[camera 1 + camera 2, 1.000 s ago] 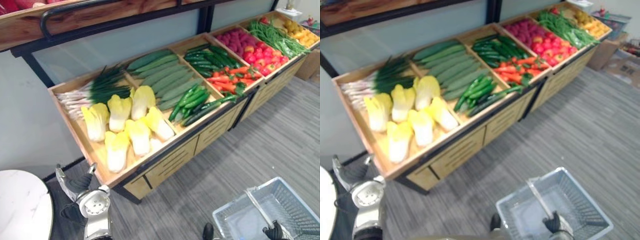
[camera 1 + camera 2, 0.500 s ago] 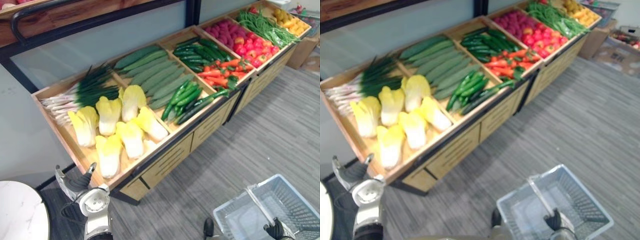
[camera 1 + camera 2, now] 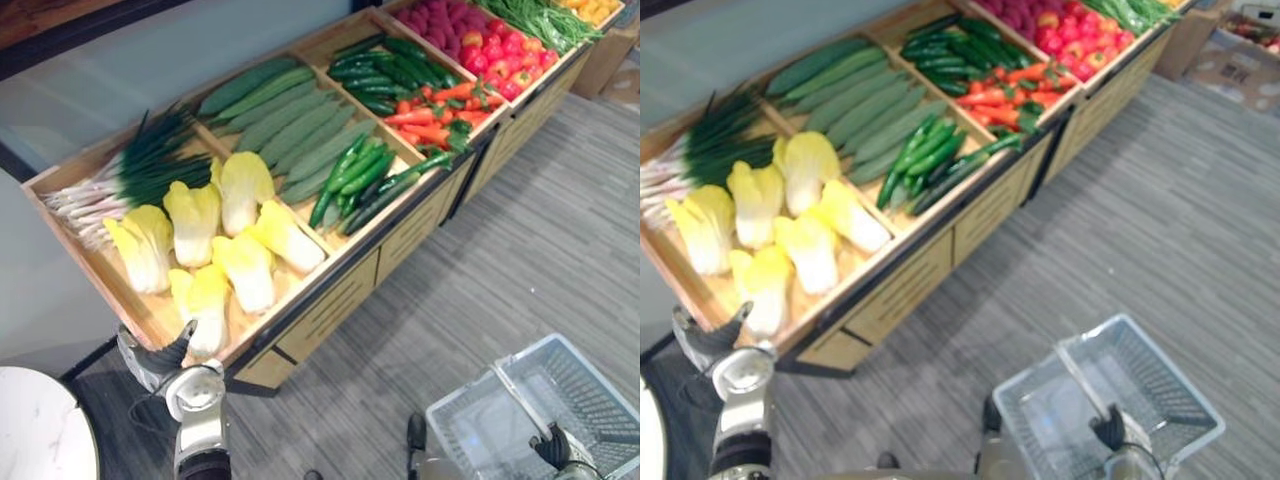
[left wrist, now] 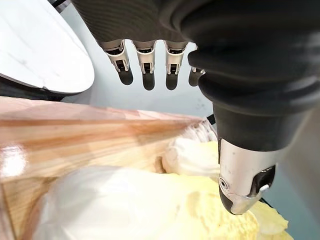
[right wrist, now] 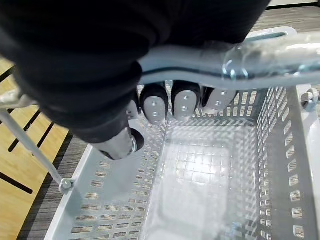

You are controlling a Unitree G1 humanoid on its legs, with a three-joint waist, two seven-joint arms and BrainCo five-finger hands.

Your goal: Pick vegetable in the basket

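Pale yellow cabbages [image 3: 192,220]: six were counted. Scallion bunch [image 3: 140,175]: one was seen. Grey mesh basket [image 3: 580,385]: one. Hands: two, left hand [image 3: 150,355] and right hand [image 3: 553,450]. Cucumbers [image 3: 290,125] and carrots [image 3: 430,115] lay too crowded to count.

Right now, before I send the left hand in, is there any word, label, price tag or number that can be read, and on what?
No text can be read here.
Cardboard box on the floor past the stand's far end: dark marks, too blurred to read.
Wooden produce stand: no price tags or signs visible on its front or dividers.
Basket: no label visible.
White table: bare, no print.
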